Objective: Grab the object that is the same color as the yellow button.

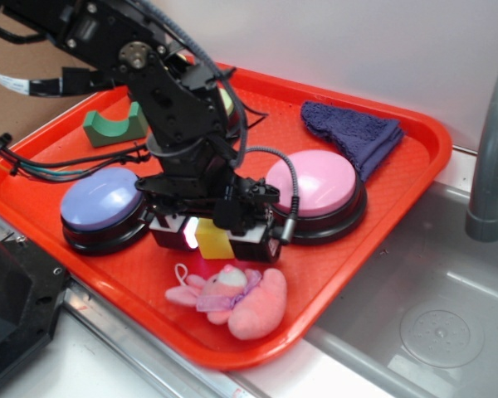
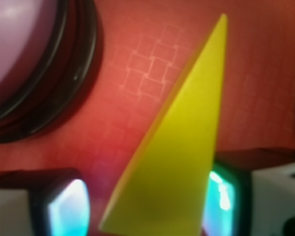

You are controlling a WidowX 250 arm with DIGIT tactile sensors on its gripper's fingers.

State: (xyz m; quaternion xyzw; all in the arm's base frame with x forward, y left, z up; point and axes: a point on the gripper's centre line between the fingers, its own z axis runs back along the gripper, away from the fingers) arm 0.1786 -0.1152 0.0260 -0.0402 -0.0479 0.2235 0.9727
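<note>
tool (image 1: 209, 238): low on the red tray (image 1: 415, 157), pads on both sides of yellow wedge block (image 2: 179, 162), contact unclear | wedge: between purple button (image 1: 102, 203) and pink button (image 1: 313, 184)

Red tray (image 1: 415, 157) sitting beside a steel sink (image 1: 432, 323), carrying a purple button (image 1: 100, 203), pink button (image 1: 311, 184), green arch block (image 1: 114, 124), folded blue cloth (image 1: 353, 131), pink plush toy (image 1: 232, 298), yellow wedge (image 1: 212, 240) lying between the buttons.

Ext cam looks down at red tray (image 1: 398, 166) from front, mid-range. Wrist cam v. close above tray, both share yellow wedge (image 1: 212, 239) (image 2: 177, 147).
</note>
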